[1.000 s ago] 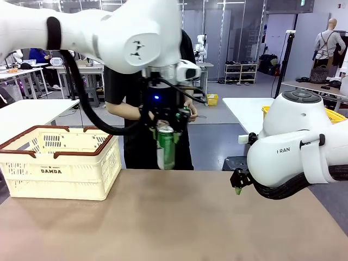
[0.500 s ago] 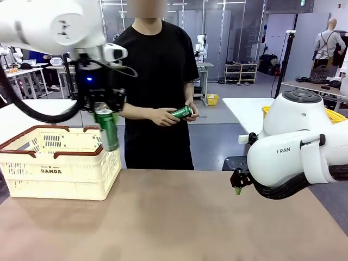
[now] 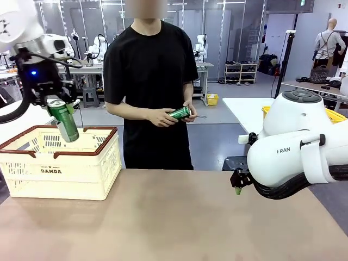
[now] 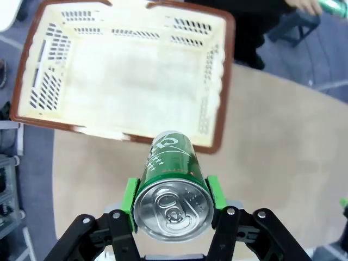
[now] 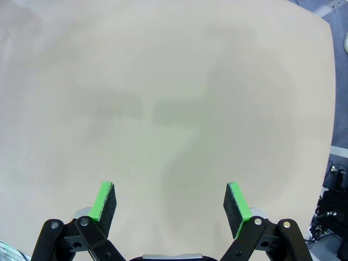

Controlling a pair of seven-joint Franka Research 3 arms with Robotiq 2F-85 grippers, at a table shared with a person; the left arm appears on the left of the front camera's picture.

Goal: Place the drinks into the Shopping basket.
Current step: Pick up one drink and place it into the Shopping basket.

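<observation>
Above the cream, brown-rimmed Shopping basket (image 3: 81, 173), the left gripper (image 3: 56, 104) clamps a tilted green, silver-topped can (image 3: 66, 124); the right gripper (image 5: 170, 191) gapes empty.

Robotics lab, rows of white worktables (image 3: 247, 109), shelving rack (image 3: 241, 73)

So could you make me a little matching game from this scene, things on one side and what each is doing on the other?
Things:
1. left tool
2. right tool
3. Shopping basket
4. person's hands

States:
A. open above the table
B. holding a second green can
C. standing on the table's left end
D. shut on a green can

Pairs: 1-D, 2-A, 3-C, 4-B
</observation>
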